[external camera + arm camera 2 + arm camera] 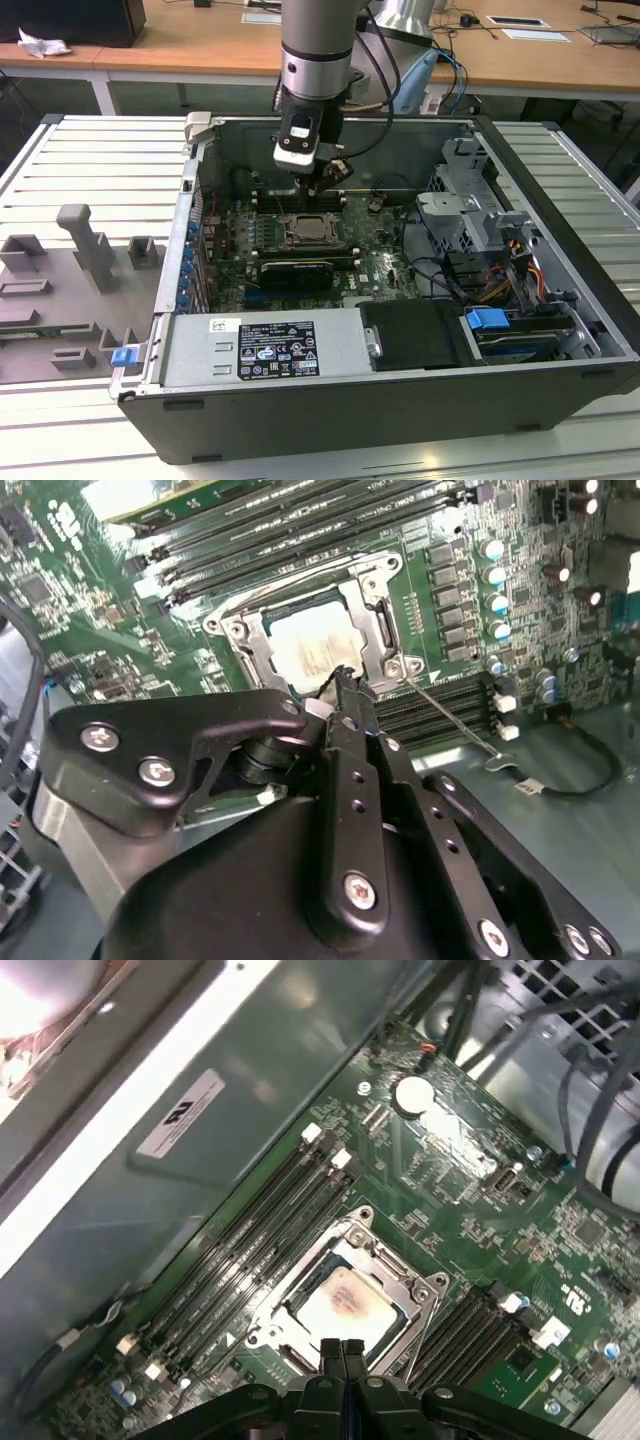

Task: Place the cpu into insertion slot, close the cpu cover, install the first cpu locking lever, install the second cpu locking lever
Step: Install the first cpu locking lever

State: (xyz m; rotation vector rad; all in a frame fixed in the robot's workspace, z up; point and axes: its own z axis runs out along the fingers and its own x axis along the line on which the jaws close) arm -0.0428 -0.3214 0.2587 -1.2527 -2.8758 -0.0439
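The cpu (305, 645) lies flat in the insertion slot (232, 628) on the green board, its dull silver top marked with a brownish stain (345, 1302). The cpu cover (378, 598) is folded down around it as a silver frame (395, 1272). A thin wire locking lever (455, 720) angles away from the socket's corner, unlatched. My gripper (341, 1348) hovers just above the socket's edge with its black fingers pressed together and nothing between them. In the exterior view the gripper (322, 188) hangs over the socket (308, 230) inside the open computer case.
Long black memory slots (250, 1250) flank the socket on both sides. A black graphics card (296, 270), cables (440, 275) and a drive cage (460, 200) fill the case. Case walls (190, 230) close in around it. Grey fixtures (85, 245) stand on the exterior view's left.
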